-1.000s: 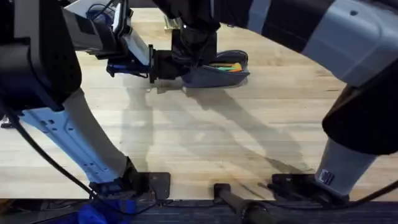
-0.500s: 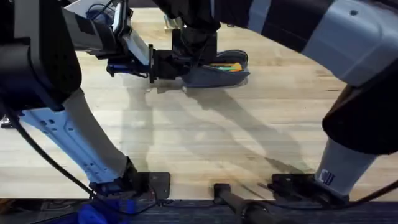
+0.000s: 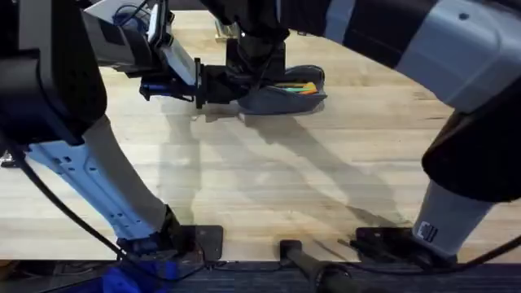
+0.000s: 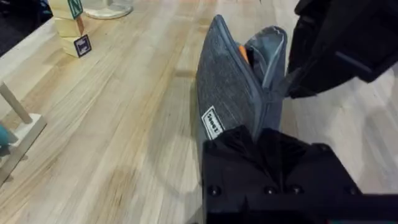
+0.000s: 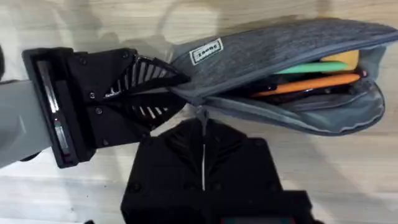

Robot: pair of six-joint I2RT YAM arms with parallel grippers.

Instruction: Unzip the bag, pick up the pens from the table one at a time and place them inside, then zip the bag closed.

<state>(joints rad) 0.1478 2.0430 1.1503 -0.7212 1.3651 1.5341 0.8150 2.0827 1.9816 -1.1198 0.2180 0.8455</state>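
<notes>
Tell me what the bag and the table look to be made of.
The bag: apparently woven fabric, heathered blue-grey and matte, going by its fine mottled weave, soft folds and sewn-on label. The table: seemingly wood, light-coloured with a smooth, slightly glossy finish; plank seams and long grain lines run across it.

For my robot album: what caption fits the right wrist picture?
Open grey bag holding orange and green pens.
</notes>
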